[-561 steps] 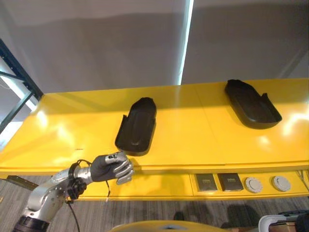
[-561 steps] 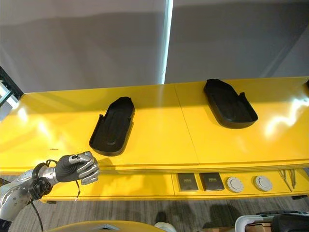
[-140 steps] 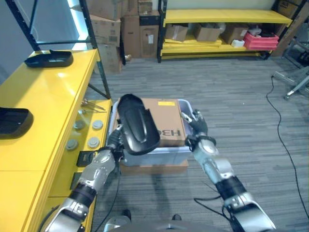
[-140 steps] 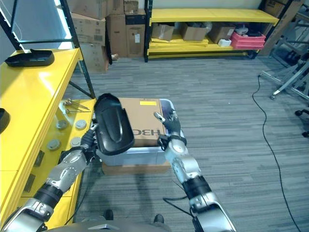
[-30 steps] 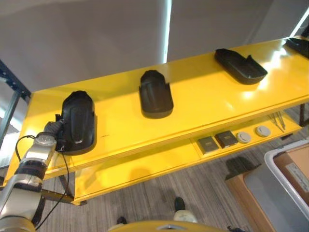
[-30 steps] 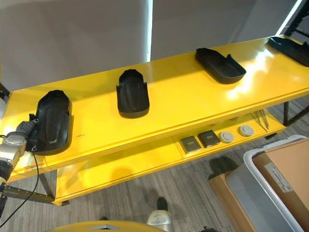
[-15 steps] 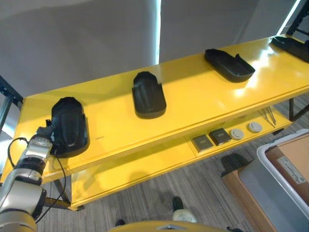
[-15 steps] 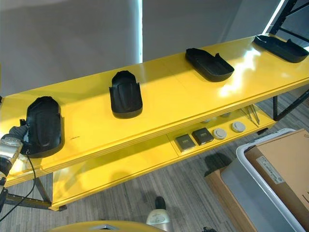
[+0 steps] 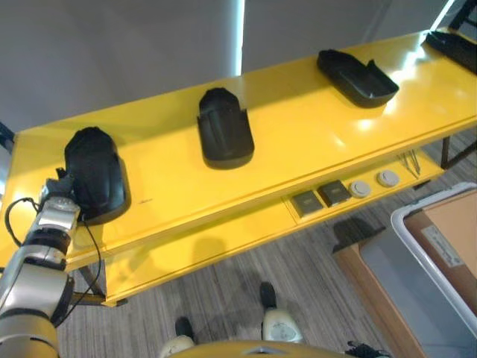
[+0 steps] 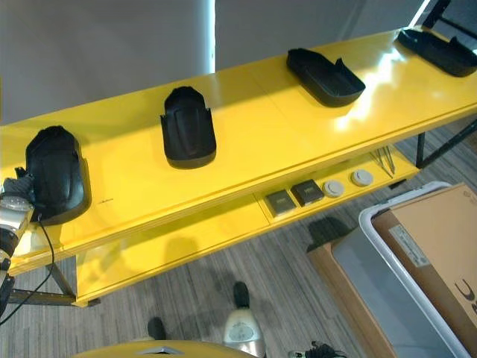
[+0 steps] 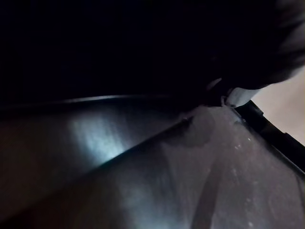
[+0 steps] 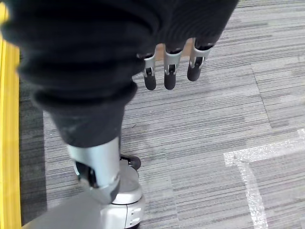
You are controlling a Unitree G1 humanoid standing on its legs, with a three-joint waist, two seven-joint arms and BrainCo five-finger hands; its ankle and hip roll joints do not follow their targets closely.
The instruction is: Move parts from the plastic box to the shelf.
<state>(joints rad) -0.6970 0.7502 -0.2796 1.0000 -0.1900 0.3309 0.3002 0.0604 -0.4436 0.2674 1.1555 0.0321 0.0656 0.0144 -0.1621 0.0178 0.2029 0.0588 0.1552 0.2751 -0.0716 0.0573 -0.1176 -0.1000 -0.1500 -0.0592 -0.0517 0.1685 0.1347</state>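
left hand (image 9: pixel 58 195) at the left end of the yellow shelf (image 9: pixel 298 142), against the black part (image 9: pixel 94 174) lying there; fingers hidden behind it, can't tell grip. 3 more parts (image 9: pixel 223 129) along the shelf to the right. right hand (image 12: pixel 174 64) hangs over floor, fingers straight, holding nothing. box (image 10: pixel 417 268) on floor at lower right.

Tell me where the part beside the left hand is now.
In the left eye view, the black part lies at the yellow shelf's left end, beside the left hand, left of the second part.
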